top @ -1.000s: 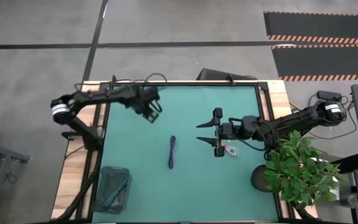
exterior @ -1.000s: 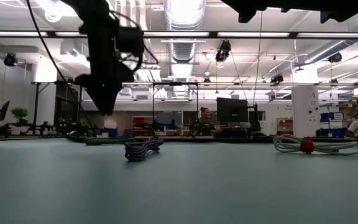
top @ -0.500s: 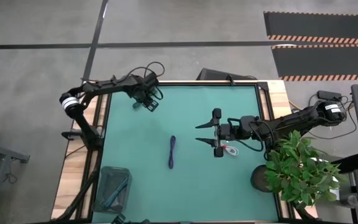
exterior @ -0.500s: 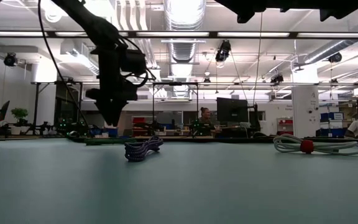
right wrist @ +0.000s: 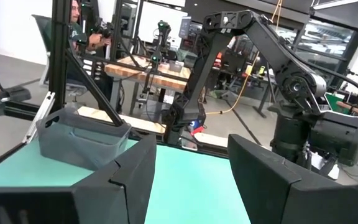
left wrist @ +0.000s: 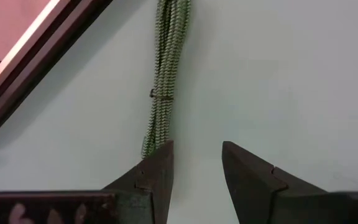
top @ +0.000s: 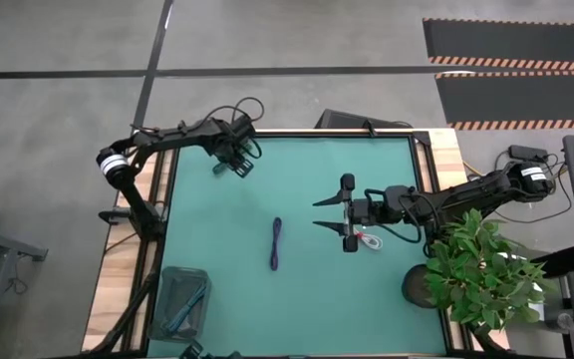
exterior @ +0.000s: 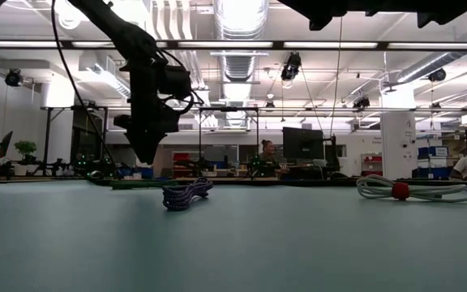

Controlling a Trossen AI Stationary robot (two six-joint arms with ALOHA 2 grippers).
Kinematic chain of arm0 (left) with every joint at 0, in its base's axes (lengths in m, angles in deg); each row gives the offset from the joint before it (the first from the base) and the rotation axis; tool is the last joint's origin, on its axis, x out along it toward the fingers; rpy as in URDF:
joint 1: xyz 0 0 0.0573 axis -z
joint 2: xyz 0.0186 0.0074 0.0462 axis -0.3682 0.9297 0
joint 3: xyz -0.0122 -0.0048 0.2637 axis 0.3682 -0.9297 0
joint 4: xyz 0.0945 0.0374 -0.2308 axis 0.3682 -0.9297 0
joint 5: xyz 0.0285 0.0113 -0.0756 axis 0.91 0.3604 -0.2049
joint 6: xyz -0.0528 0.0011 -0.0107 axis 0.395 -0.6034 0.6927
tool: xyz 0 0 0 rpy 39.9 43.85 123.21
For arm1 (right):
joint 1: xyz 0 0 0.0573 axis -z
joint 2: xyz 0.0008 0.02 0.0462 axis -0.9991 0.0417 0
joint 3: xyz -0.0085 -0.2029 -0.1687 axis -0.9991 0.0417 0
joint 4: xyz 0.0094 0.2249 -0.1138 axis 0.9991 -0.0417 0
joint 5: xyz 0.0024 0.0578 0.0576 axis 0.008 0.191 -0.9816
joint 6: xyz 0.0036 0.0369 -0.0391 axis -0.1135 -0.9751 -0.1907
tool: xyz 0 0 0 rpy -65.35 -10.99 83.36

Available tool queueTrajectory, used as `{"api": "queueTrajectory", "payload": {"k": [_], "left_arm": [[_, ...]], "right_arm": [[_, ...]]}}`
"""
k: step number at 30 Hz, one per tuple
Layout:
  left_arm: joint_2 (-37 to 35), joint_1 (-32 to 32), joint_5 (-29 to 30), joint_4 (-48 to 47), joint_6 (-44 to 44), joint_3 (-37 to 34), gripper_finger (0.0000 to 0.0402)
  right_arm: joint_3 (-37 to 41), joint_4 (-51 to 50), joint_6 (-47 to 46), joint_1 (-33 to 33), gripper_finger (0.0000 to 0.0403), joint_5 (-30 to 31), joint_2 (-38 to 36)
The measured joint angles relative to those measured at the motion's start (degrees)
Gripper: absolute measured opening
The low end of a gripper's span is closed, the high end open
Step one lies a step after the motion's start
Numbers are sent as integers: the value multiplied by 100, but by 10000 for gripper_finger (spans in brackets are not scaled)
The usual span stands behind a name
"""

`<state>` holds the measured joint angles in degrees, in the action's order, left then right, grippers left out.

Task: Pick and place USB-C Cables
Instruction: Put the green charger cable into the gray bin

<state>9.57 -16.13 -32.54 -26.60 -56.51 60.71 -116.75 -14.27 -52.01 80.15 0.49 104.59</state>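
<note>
A teal-green cable bundle (left wrist: 164, 74) lies flat on the green mat (top: 367, 289) near the far left corner; it also shows in the high view (top: 217, 169). My left gripper (left wrist: 197, 155) hovers open just above the bundle's near end, touching nothing; the high view (top: 235, 162) and the low view (exterior: 147, 152) show it too. A dark purple bundle (top: 276, 244) lies mid-table. A white bundle with a red tie (top: 370, 240) lies under my right arm. My right gripper (top: 327, 212) hangs open and empty above the table's middle right. Another teal bundle (top: 189, 302) lies in a mesh basket (top: 172, 319).
The mesh basket stands at the near left corner and shows in the right wrist view (right wrist: 82, 140). A potted plant (top: 481, 271) overhangs the near right corner. The table's dark frame rail (left wrist: 36, 68) runs close beside the green bundle.
My left gripper has moved toward the table's far edge and a little left, to above the green bundle, then held still. The cables and my right arm have not moved.
</note>
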Motion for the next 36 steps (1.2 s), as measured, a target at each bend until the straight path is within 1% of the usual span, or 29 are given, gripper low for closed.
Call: {"api": "queueTrajectory", "payload": {"k": [2,4,8,10,15,22,29,36], "left_arm": [[0,24,-35,-42,72,0,121],[-14,46,-203,-255,364,-27,121],[-18,46,-283,54,715,-21,121],[37,-14,-313,24,754,99,121],[162,-254,-446,-458,662,616,121],[628,-482,-466,-1066,7,1442,121],[1118,-559,-468,-1122,-194,1455,121],[1392,-579,-457,-1064,-298,1425,121]], "right_arm": [[0,-17,6,0,192,-2,0],[0,-15,6,0,192,0,0],[0,-13,6,0,192,-2,0],[-31,-41,6,-1,192,-2,0],[-133,-201,8,0,192,-2,0],[-179,-312,135,-1,192,-2,0],[-198,-464,152,0,192,-2,0],[-201,-490,152,0,192,-2,0]]}}
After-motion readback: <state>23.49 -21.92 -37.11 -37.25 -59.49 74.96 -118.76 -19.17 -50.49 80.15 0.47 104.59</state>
